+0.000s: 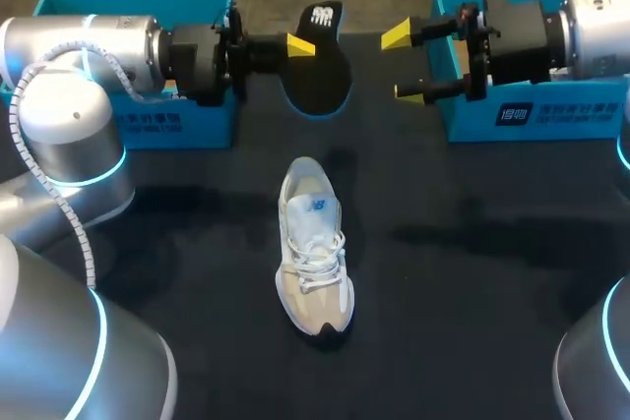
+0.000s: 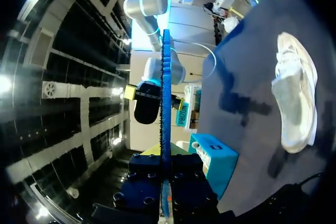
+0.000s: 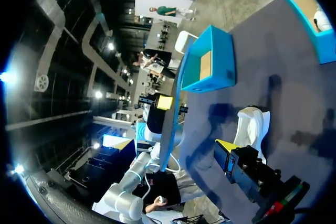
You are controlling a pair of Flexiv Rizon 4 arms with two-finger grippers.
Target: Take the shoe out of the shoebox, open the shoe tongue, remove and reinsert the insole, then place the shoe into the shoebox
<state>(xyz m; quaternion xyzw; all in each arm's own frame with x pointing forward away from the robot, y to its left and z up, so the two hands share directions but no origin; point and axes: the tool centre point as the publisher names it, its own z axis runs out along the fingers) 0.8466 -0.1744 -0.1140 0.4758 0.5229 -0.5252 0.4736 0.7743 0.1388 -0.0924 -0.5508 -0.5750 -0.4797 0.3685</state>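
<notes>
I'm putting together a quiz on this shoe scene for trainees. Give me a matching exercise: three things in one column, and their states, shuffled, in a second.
Things:
1. insole
2. shoe
3. right gripper

States:
A. open, holding nothing
B. clamped in the left gripper
C. lying on the table, laces up

Pairs: 1-B, 2-C, 3-A
</notes>
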